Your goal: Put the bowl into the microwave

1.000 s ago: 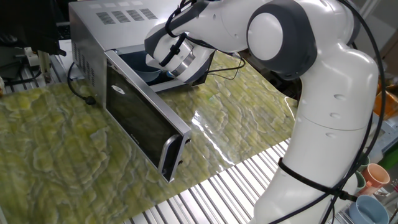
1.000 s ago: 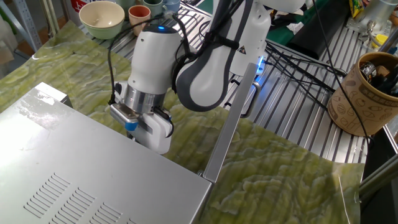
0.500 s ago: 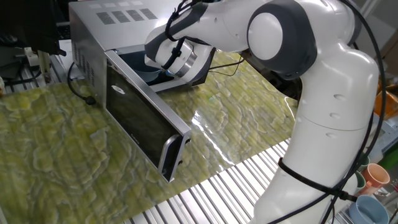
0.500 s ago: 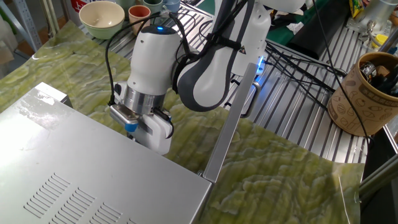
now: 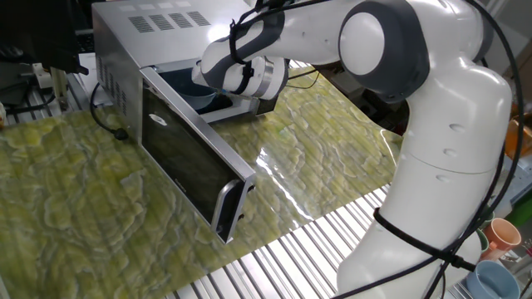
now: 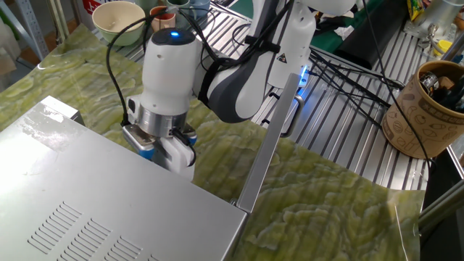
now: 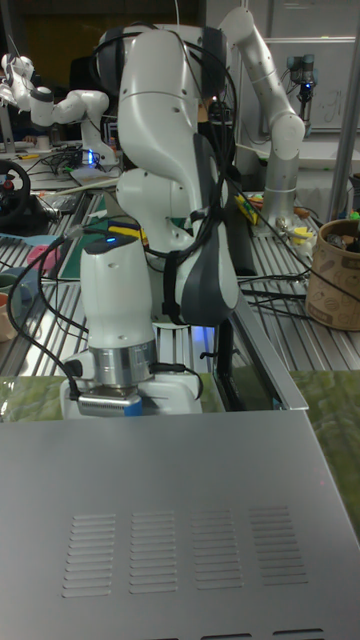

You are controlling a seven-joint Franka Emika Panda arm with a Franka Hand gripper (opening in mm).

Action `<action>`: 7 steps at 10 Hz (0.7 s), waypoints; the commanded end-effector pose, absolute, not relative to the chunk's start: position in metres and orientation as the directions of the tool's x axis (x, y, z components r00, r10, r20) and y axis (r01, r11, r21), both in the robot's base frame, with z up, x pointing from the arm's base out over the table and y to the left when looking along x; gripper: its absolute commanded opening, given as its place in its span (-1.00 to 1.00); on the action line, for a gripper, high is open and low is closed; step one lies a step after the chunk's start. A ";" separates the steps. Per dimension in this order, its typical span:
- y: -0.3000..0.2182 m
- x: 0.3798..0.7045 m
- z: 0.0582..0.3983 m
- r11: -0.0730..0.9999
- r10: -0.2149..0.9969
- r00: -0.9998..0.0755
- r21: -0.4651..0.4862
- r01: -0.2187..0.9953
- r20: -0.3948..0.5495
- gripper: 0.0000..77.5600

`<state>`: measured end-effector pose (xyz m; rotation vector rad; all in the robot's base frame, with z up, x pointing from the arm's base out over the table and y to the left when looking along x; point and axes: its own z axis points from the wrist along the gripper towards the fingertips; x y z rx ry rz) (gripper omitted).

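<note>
**A:** Where is the bowl?

**B:** Inside the microwave (image 5: 133, 50). In one fixed view a curve of the light-blue bowl (image 5: 202, 100) shows on the dark floor of the cavity, just under the arm's wrist. The rest is hidden by the arm and the door frame.

**A:** And the door?

**B:** The dark glass door (image 5: 187, 162) is swung fully out, its handle end toward the front of the surface (image 5: 66, 208), which is covered in a green marbled sheet.

**A:** What is the hand doing?

**B:** The hand (image 5: 218, 98) reaches into the opening from the side, right over the bowl. Its fingers are out of sight in all three views, so I cannot tell whether they are shut on nothing or clamped on the bowl's rim. In the other fixed view the hand (image 6: 148, 145) is cut off by the microwave's silver top (image 6: 94, 210); only the metal wrist ring, the silver camera beside it and part of the white hand body show, with a bit of blue below.

**A:** Anything else nearby?

**B:** A cream-coloured bowl (image 6: 117, 20) sits at the far edge of the surface, well apart from the microwave, with cups beside it. A brown patterned container (image 6: 424, 109) stands on the slatted metal to the side. The tall fixed view shows the vent slots (image 7: 175, 555) on top of the microwave and the wrist directly behind its far edge.
</note>
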<state>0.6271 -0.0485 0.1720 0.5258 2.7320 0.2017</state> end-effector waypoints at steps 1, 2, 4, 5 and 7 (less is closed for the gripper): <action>-0.049 0.627 0.176 0.921 0.384 -0.860 0.207 0.330 -0.337 -0.97; -0.047 0.622 0.178 0.921 0.384 -0.859 0.204 0.332 -0.338 -0.97; -0.046 0.615 0.179 0.924 0.376 -0.872 0.201 0.326 -0.312 -0.97; -0.045 0.614 0.179 0.924 0.375 -0.875 0.203 0.324 -0.308 -0.97; -0.040 0.602 0.184 0.920 0.384 -0.874 0.203 0.335 -0.296 -0.97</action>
